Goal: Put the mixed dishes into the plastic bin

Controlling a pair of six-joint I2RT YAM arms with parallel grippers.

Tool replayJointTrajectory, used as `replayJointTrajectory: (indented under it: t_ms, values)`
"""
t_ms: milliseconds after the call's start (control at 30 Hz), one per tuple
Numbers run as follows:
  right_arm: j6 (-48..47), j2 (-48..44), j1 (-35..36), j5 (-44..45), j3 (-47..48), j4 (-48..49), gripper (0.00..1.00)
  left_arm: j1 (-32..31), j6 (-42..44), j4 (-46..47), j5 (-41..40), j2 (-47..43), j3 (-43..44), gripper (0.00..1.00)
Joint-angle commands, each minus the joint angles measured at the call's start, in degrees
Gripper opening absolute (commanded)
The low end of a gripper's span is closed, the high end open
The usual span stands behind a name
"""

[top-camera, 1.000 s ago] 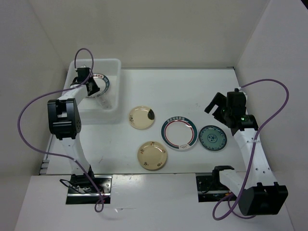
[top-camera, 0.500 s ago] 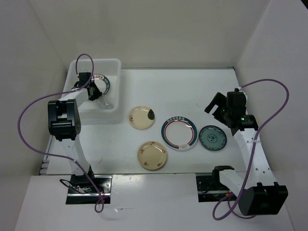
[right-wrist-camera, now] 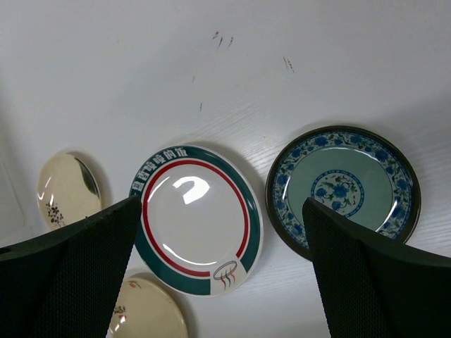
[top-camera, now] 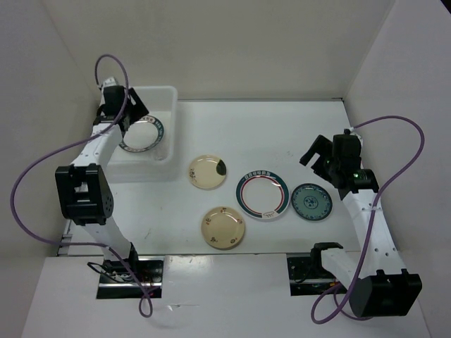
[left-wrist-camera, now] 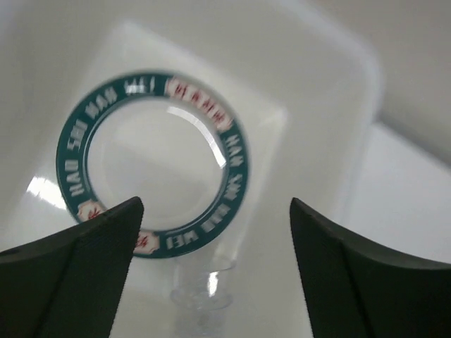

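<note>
Table [top-camera: 296,127]: four plates [top-camera: 262,195]; bin [top-camera: 151,89]: one.

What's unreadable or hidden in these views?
- Left wrist: lettering on the plate in the plastic bin is blurred; a left gripper finger covers a bit of its lower-left rim.
- Right wrist: upper cream plate partly behind a right gripper finger; lower cream plate cut by bottom edge.
- Top external: both cream plates' motifs too small.

The top camera looks down from above and behind over the whole white bench [top-camera: 296,134]. The left wrist camera sits close above the translucent white plastic bin [left-wrist-camera: 317,77], far left. The right wrist camera, higher, shares the red-ringed white round plate [right-wrist-camera: 196,220] with the top view.
</note>
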Motion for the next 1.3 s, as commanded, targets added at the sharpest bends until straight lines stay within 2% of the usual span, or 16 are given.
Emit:
replayJointTrajectory:
  t_ms: [0,67,133,233,433,467,533,733,900,1000,1133,1267]
  values:
    - [-0.8,-1.6,0.2,-0.7,-0.8,2.4,1.00,0.2,0.0,1.0,0.5,-6.8,6.7,0.93]
    - [-0.8,-2.2,0.2,-0.7,-0.8,2.4,1.00,0.2,-1.2,-0.2,3.9,-10.0,6.7,0.99]
    - [-0.8,-2.7,0.2,-0.7,-0.8,2.4,1.00,-0.6,-3.6,-0.9,11.6,-13.6,5.2,0.99]
    - [-0.8,-3.3,0.8,-0.7,-0.8,2.4,1.00,-4.9,-4.8,-3.2,21.6,-18.4,0.0,0.99]
    - [-0.8,-4.5,0.8,-0.7,-0.8,2.4,1.00,-20.9,-4.2,-3.2,39.3,-24.2,-10.7,0.99]
    - [-0.8,-4.5,0.8,-0.7,-0.8,2.4,1.00,-22.6,-4.9,-1.9,40.0,-24.9,-13.5,0.99]
    - [-0.8,-5.0,0.8,-0.7,-0.8,2.4,1.00,-27.1,-6.1,-0.2,38.4,-25.4,-16.6,0.99]
    - [-0.8,-5.5,1.3,-0.7,-0.8,2.4,1.00,-31.8,-15.6,8.5,32.8,-24.4,-31.7,0.99]
    - [-0.8,-5.5,1.3,-0.7,-0.8,2.4,1.00,-37.5,-19.7,13.1,29.1,-23.2,-37.1,0.99]
    - [-0.8,-5.5,1.3,-0.7,-0.8,2.4,1.00,-42.1,-24.2,18.2,26.4,-21.6,-39.0,0.99]
    - [-0.8,-5.5,1.8,-0.7,-0.8,2.4,1.00,-46.5,-29.5,24.2,18.4,-17.9,-39.0,0.99]
    - [-0.8,-5.5,1.8,-0.7,-0.8,2.4,1.00,-48.6,-30.9,24.8,14.0,-14.3,-37.6,0.99]
